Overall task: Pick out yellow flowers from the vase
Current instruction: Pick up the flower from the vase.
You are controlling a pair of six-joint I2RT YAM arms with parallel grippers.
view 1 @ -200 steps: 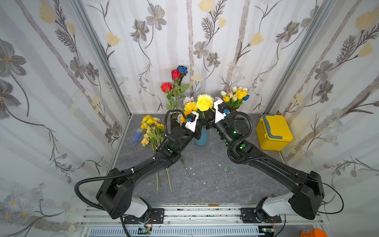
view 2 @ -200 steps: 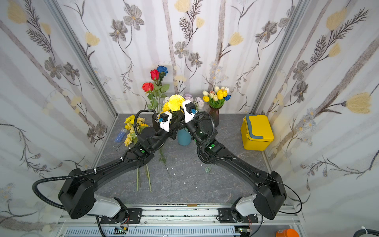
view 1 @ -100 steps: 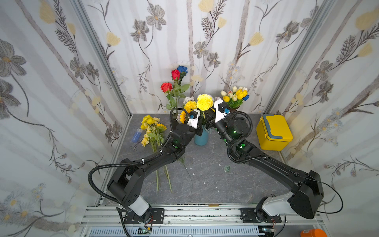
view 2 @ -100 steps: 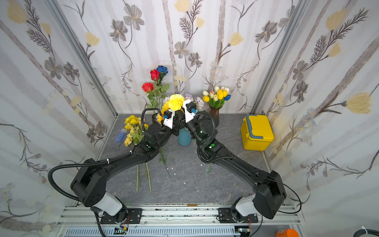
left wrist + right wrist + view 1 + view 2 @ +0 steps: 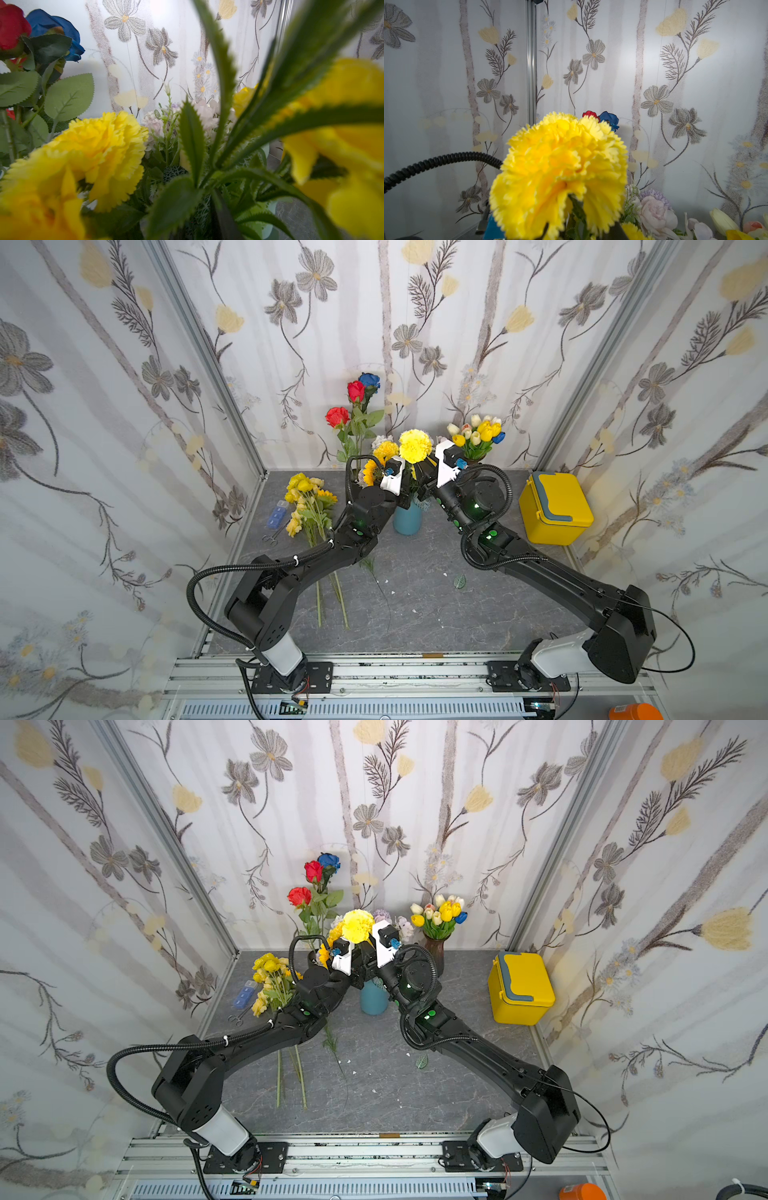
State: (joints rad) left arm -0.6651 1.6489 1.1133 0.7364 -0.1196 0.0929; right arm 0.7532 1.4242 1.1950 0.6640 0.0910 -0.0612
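At the left of the grey table [image 5: 415,614], a bunch of picked yellow flowers [image 5: 305,499] is lying flat. Their blooms are pointing to the far wall and their long green stems are running straight back toward the near rail. Just left of them a small blue box [image 5: 276,514] and a pair of scissors [image 5: 271,536] are resting by the wall.

The left arm is stretching from its near base, elbow bent low over those stems, wrist rising toward the blue vase [image 5: 407,520]. The left gripper [image 5: 402,489] is pushing in among the leaves at the vase mouth. Foliage is hiding its fingertips, so whether it is spread or pinching cannot be told. In the left wrist view a ruffled yellow carnation [image 5: 99,158] and serrated leaves are crowding the lens.

The vase is standing upright at the far middle. The tallest yellow carnation [image 5: 414,445] is rising from it with its stem near vertical and its bloom facing up, between the two wrists. A sunflower [image 5: 369,473] is leaning out to the left, beside red and blue roses [image 5: 355,402].

The right arm is mirroring the left one, angling in from the near right. The right gripper [image 5: 426,483] is sitting just under that carnation [image 5: 560,174], its fingertips also hidden, so its state cannot be told.

Farther right, a tulip bunch [image 5: 440,915] is standing in a brown vase, then a yellow lidded box [image 5: 555,506].
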